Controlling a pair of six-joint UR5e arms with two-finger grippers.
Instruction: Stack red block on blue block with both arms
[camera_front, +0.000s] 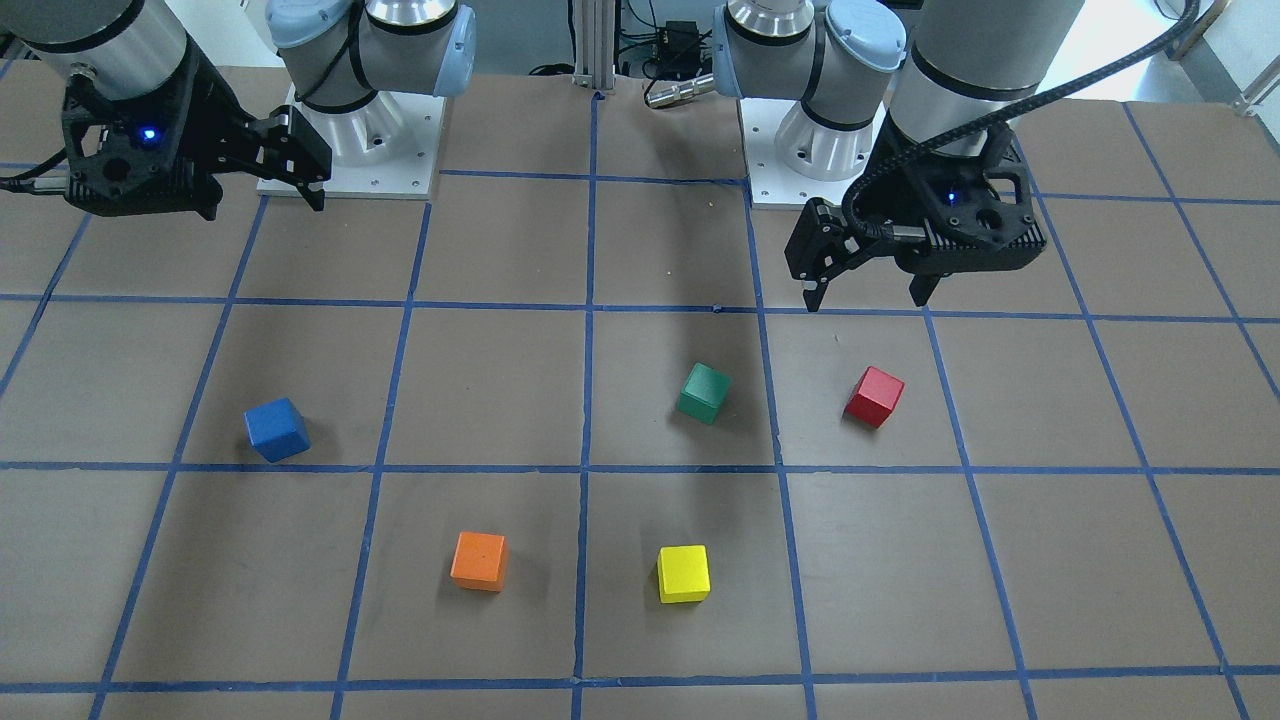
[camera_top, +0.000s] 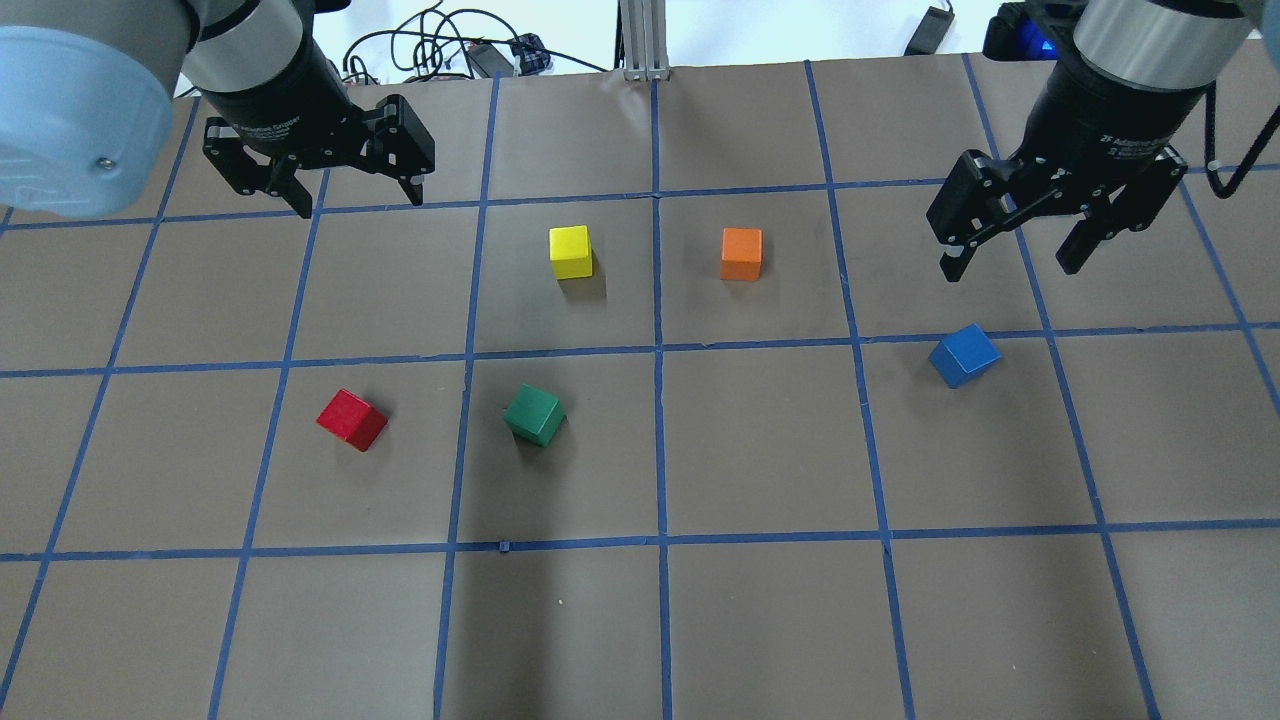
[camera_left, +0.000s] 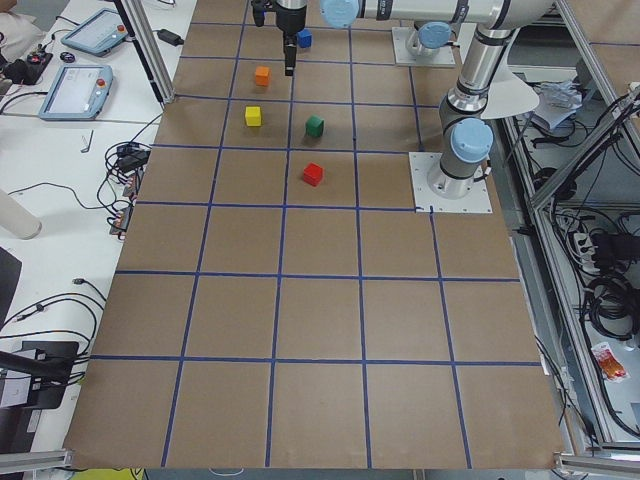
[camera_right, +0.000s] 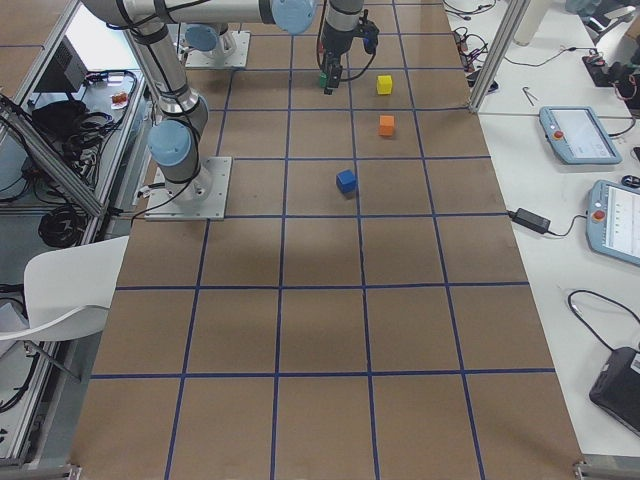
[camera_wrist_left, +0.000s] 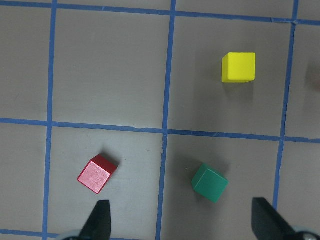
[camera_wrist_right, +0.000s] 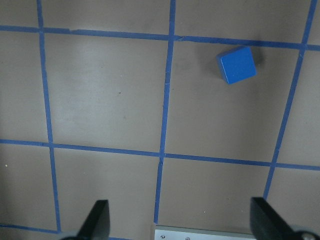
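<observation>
The red block (camera_top: 352, 420) lies on the table's left half, but on the right in the front view (camera_front: 874, 396) and on the left in the left wrist view (camera_wrist_left: 97, 174). The blue block (camera_top: 964, 355) lies on the right half, but on the left in the front view (camera_front: 276, 429) and on the right in the right wrist view (camera_wrist_right: 236, 65). My left gripper (camera_top: 355, 190) hangs open and empty above the table, beyond the red block. My right gripper (camera_top: 1015, 255) hangs open and empty, just beyond the blue block. Both blocks sit apart, untouched.
A green cube (camera_top: 535, 414) lies right of the red block. A yellow cube (camera_top: 571, 251) and an orange cube (camera_top: 741, 253) lie farther out near the middle. Brown table (camera_top: 760, 620) has a blue tape grid. The arm bases (camera_front: 350, 140) stand at the robot's edge.
</observation>
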